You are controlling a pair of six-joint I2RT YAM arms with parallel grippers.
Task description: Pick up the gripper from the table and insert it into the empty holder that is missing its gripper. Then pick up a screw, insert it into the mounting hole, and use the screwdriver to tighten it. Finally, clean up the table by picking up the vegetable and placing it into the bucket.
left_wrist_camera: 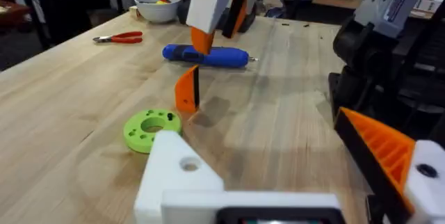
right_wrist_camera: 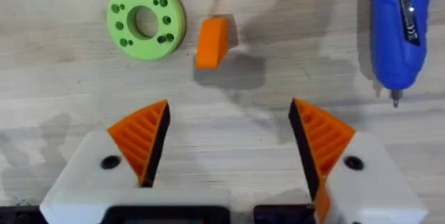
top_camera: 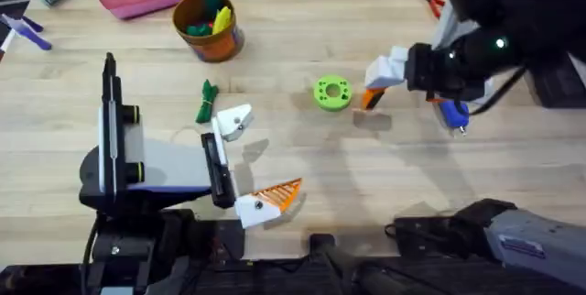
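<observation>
We see the right gripper (right_wrist_camera: 226,140) spread wide — ribbed orange pads — above the smooth orange wedge gripper (right_wrist_camera: 211,42); the left gripper (top_camera: 245,162) gapes, one mount bare white.

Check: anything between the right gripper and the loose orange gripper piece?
Nothing. In the right wrist view, bare wood separates the open right gripper from the gripper; the green disc sits beside it.

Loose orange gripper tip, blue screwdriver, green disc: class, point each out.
loose orange gripper tip (right_wrist_camera: 211,42), right wrist view, its top face
blue screwdriver (right_wrist_camera: 398,33), right wrist view, its body
green disc (right_wrist_camera: 146,20), right wrist view, its ring face
</observation>
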